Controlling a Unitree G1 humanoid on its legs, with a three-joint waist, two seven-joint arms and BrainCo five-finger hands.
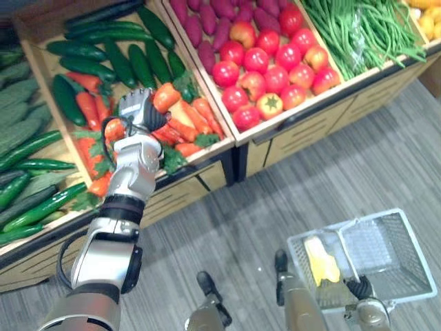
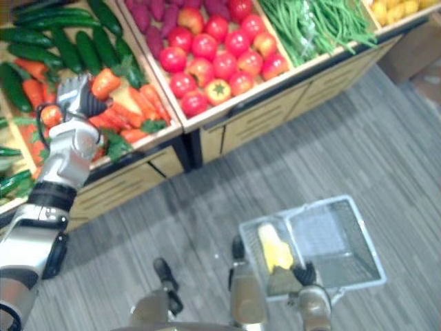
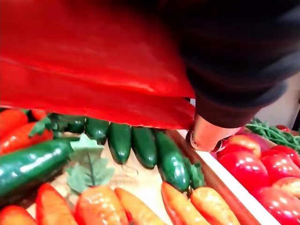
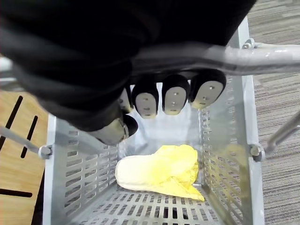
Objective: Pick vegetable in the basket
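The left hand [image 1: 138,110] is clamped round a glossy orange-red tapered vegetable [image 1: 166,96] above the wooden crate [image 1: 180,189] of carrots and cucumbers, its long axis slanting toward the red tomatoes [image 1: 269,65]. The right wrist view shows the right hand [image 4: 174,93] curled over the handle [image 4: 262,51] of the silver mesh basket [image 1: 406,241], with a pale yellow leafy cabbage [image 4: 159,171] lying inside. The floor [image 1: 289,179] is grey and striped.

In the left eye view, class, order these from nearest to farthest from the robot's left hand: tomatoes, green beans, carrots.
1. Carrots, right under the left hand.
2. Tomatoes, next bin to the right.
3. Green beans, the bin right of the tomatoes.
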